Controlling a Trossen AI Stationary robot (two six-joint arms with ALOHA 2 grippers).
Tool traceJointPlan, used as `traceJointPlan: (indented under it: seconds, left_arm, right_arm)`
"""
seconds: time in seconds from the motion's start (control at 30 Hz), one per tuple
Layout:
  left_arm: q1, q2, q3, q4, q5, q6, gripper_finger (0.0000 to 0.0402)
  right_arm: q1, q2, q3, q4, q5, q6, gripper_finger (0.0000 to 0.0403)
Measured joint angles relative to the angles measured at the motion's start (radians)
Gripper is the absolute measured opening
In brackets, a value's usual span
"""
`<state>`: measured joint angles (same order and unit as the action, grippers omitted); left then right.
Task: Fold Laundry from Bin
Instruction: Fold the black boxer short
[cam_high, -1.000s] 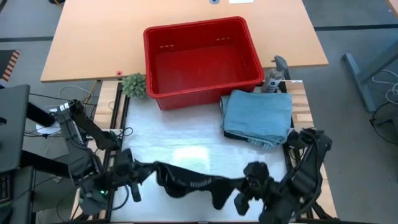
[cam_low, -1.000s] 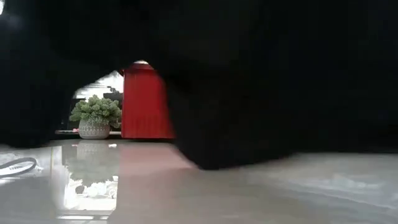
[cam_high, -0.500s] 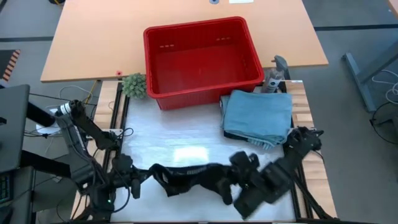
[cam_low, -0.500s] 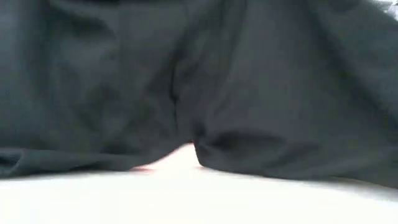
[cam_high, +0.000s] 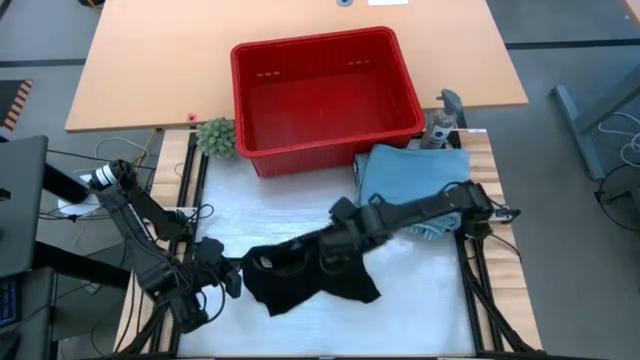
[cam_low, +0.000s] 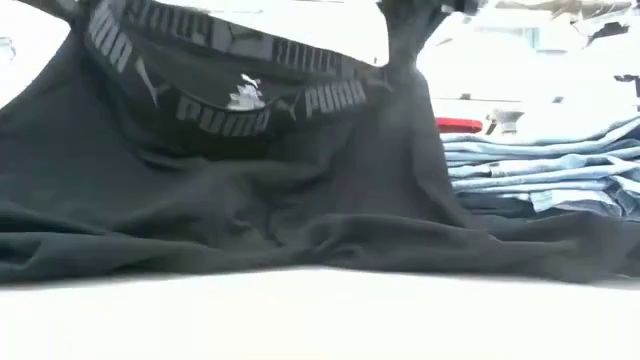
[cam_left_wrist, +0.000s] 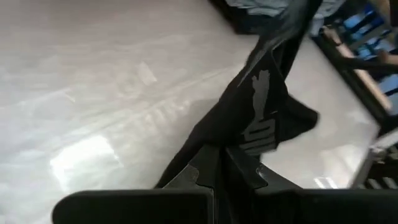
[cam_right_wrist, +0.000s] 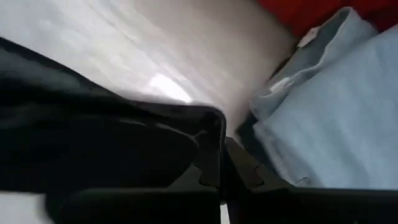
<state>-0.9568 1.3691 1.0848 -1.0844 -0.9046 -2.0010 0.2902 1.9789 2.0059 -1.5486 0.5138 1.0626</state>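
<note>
Bin, one; black garment, one; folded stack, one.

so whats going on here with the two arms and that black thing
Both arms are handling one black garment with a lettered waistband, near the front of the table. The left gripper is shut on one end of the waistband, and the right gripper is shut on the other, holding it above the surface. The red bin looks empty, and folded light blue denim sits stacked beside it.
</note>
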Motion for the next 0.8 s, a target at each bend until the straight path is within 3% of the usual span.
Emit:
traceJointPlan:
  seconds: [0.17, 0.47, 0.67, 0.8]
  left_arm:
    - [0.044, -0.046, -0.097, -0.008, 0.013, -0.003, 0.0000]
    - [0.167, -0.265, -0.338, 0.066, 0.019, 0.026, 0.0000]
    - [0.254, -0.381, -0.478, 0.137, 0.094, 0.092, 0.0000]
    - [0.262, -0.417, -0.538, 0.222, 0.054, 0.219, 0.0015]
  right_arm:
    - [-0.086, 0.000, -0.075, 0.072, -0.024, -0.134, 0.0024]
    - [-0.215, 0.000, -0.137, 0.371, -0.115, -0.344, 0.0024]
    - [-0.293, 0.003, -0.159, 0.403, -0.170, -0.398, 0.0025]
    - [-0.330, 0.005, -0.192, 0.408, -0.202, -0.409, 0.0068]
